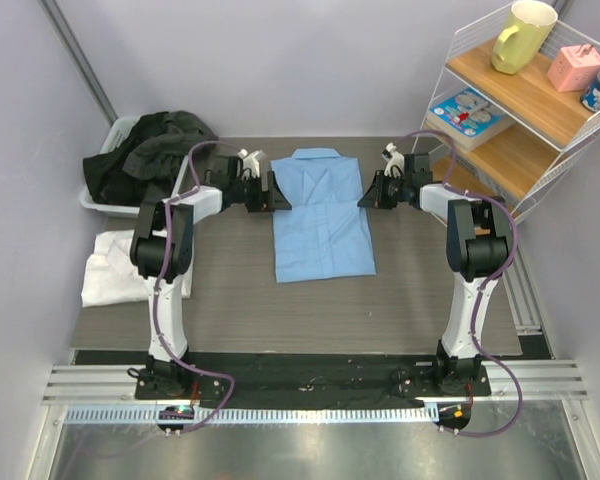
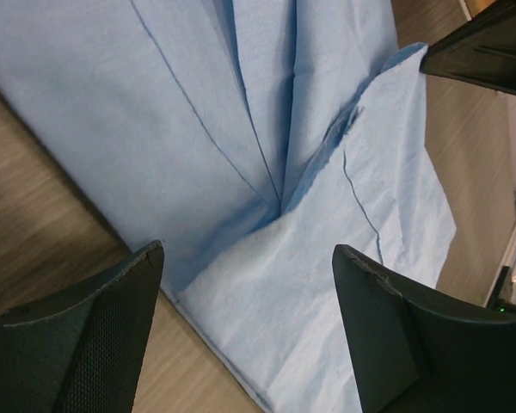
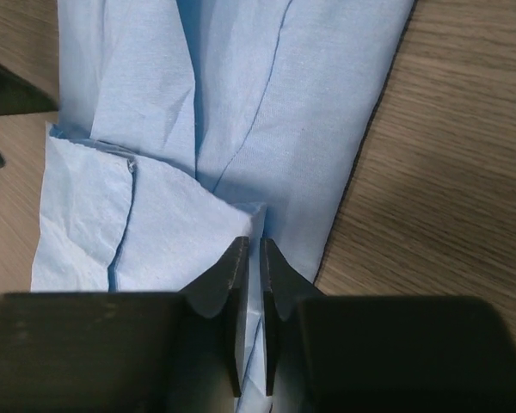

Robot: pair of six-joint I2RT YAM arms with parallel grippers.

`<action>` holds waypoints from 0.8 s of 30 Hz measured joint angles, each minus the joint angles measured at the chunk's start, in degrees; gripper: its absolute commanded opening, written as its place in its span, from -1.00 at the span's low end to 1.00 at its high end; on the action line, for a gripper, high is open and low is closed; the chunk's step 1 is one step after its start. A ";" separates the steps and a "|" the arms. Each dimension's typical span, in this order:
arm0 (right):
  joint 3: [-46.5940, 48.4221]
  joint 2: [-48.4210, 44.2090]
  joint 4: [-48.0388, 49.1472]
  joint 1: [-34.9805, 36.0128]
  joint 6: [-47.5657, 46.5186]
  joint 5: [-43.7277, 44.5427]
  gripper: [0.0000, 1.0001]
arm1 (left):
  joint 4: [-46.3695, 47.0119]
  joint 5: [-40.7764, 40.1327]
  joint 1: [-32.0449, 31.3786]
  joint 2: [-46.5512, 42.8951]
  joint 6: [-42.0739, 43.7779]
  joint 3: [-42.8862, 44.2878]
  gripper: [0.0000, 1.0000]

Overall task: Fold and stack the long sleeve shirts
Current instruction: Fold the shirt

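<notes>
My left hand [image 2: 248, 331] was released, its two fingers [image 2: 103, 344] spread wide and hovering over the light blue shirt [image 1: 322, 215]. Between those fingers lay a folded flap of the shirt, its edge running out ahead of the hand, and the button front stretched away beyond it. Bare surface [image 1: 280, 310] showed under the outer finger.

My right hand [image 3: 249, 318] was clenched, its jaws nearly closed, with a thin fold of the same blue cloth caught between them. A corner of that folded layer sat just in front of the fingertips. To the hand's outer side the shirt's edge ended and the wood grain began.

Seen from above, the shirt lay flat on the surface between my two hands, collar at the far end and folded into a narrow rectangle. Each hand was at one side edge of it, about halfway down its length.

The white shirt [image 1: 115, 268] lay folded well outside my left hand, beside that arm and closer to my base. A bin [image 1: 94, 198] heaped with dark clothes [image 1: 150, 155] sat just beyond the white shirt.
</notes>
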 measured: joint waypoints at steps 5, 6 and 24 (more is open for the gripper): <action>0.00 -0.96 -1.84 -0.13 -0.79 1.20 0.03 | 5.99 1.57 2.45 -7.41 -4.37 -8.37 0.56; 0.00 -1.66 -2.47 -0.22 -0.74 1.49 0.03 | 6.36 2.03 2.69 -8.96 -4.81 -9.09 0.53; -1.55 3.02 1.66 4.59 6.14 -7.89 -0.35 | 7.78 8.37 -4.63 1.84 -12.11 -5.01 0.22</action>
